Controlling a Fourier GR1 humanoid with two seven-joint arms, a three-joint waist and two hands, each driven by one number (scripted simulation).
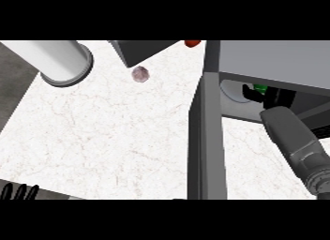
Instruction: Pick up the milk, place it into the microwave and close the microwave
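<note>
The microwave [278, 61] stands at the right with its door [208, 140] swung open toward me, seen edge-on. My right forearm reaches into the cavity. The right hand [272, 97] is inside, black fingers curled round the milk [260, 87], of which only a small green patch shows. The hand and milk sit over the white turntable plate [229, 93]; the microwave's top hides the rest. My left hand [15, 193] rests open, fingers up, at the lower left corner.
A white cylinder [60, 60] lies at the top left of the marbled counter [105, 131]. A grey box [143, 49], a small mauve lump [140, 74] and a red object [192, 43] sit along the back.
</note>
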